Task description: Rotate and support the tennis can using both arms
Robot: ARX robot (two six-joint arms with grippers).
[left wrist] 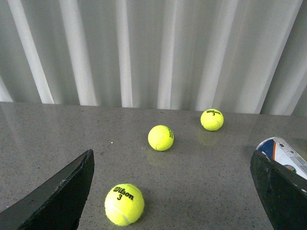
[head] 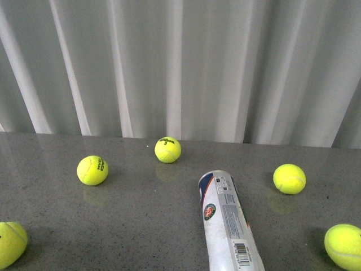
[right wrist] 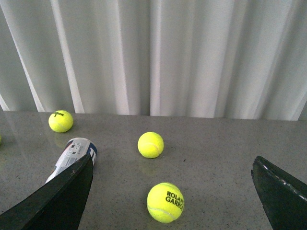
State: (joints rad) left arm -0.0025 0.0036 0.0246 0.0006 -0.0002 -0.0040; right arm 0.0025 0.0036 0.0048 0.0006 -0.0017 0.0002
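The black left gripper (left wrist: 171, 160) and right gripper (right wrist: 172, 162) are gaping empty, and that clear-plastic, navy-and-white tennis can (head: 228, 223), pointing to eleven o'clock, is looking light and slippery, so clamp both ends.

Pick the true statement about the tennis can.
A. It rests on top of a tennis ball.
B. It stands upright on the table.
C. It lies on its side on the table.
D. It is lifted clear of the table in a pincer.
C: in the front view the tennis can lies lengthwise on the table.
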